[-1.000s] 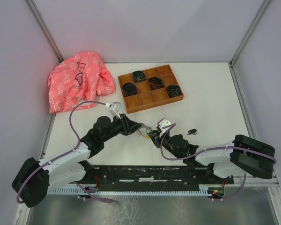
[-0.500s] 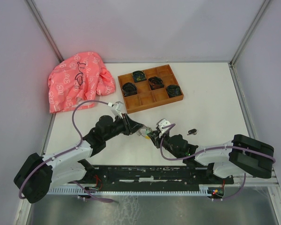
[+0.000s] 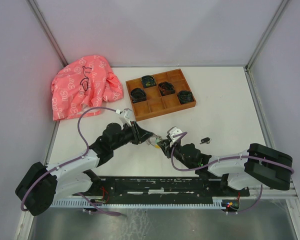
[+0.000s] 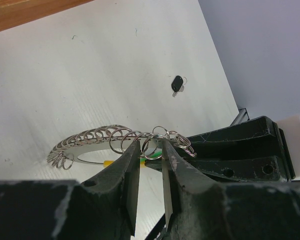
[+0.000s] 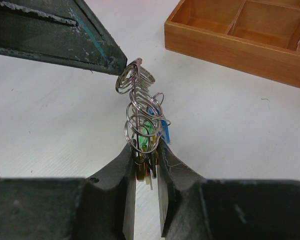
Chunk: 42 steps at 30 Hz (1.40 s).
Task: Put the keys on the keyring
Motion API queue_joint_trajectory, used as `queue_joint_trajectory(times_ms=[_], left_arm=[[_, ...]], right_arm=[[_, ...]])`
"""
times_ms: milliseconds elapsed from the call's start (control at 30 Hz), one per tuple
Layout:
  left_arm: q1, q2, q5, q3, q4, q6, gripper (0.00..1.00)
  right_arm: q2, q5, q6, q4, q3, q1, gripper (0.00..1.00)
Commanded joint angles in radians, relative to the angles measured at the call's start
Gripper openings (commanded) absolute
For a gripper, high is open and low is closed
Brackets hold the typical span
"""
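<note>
left gripper (image 4: 150, 152): jaws narrow, around keyring (image 4: 90, 142) but not gripping it | right gripper (image 5: 146, 147): jaws narrow, clamping its other end | blue key (image 5: 165, 131): just above right jaws | black key (image 4: 177, 83): on table (image 4: 90, 75), well beyond left jaws

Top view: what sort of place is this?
Probably a lab robot cell: white table, plain grey walls with metal frame posts, left arm and right arm bolted at the near edge.

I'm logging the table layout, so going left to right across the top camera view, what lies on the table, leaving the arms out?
Left to right: pink cloth → wooden tray → black-headed key.
</note>
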Motion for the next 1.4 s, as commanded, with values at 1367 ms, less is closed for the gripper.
queue_joint_trajectory(times_ms=[1367], left_arm=[[-0.013,0.041,0.069,0.047,0.062,-0.015,0.09]], right_arm=[[-0.005,-0.009,-0.003,0.110,0.004,0.000,0.00]])
